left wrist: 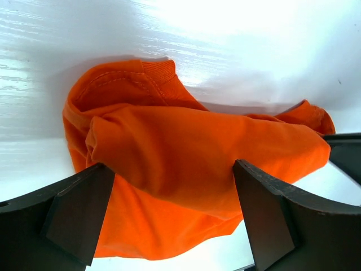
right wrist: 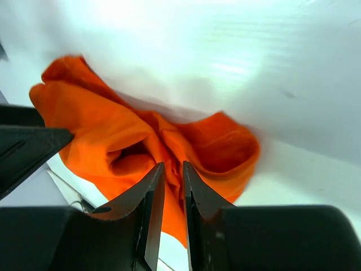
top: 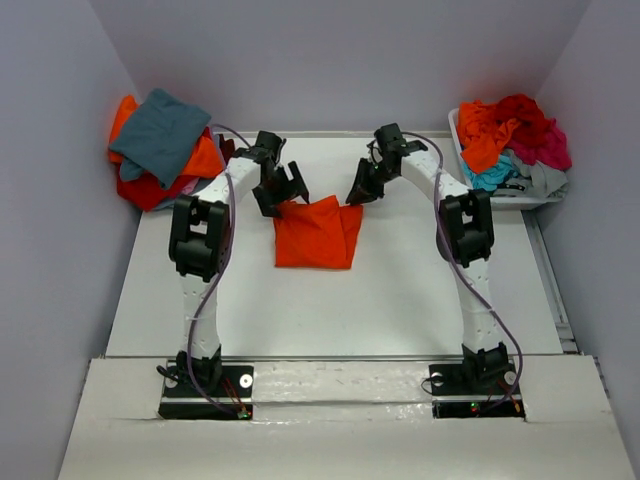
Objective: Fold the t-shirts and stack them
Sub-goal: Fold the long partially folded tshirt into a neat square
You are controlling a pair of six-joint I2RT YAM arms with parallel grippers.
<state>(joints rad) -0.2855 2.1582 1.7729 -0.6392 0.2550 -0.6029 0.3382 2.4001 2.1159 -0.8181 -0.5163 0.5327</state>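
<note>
Centrally on the white table [top: 420, 290] lies a bright orange t-shirt [top: 316, 235], soft cloth, partly folded into a rough square. At its upper right corner the right gripper [right wrist: 173, 165] has its jaws drawn almost together, with a fold of orange cloth in the slit, seemingly pinched. The left gripper [left wrist: 172, 165] hovers over the upper left corner, spread wide and holding nothing. Folding looks midway. Next, the left claw probably needs to take its corner so both can carry the edge over. A teal-grey-topped pile of shirts [top: 160, 135] sits upper left, and a white plastic bin [top: 455, 125] of loose shirts upper right.
</note>
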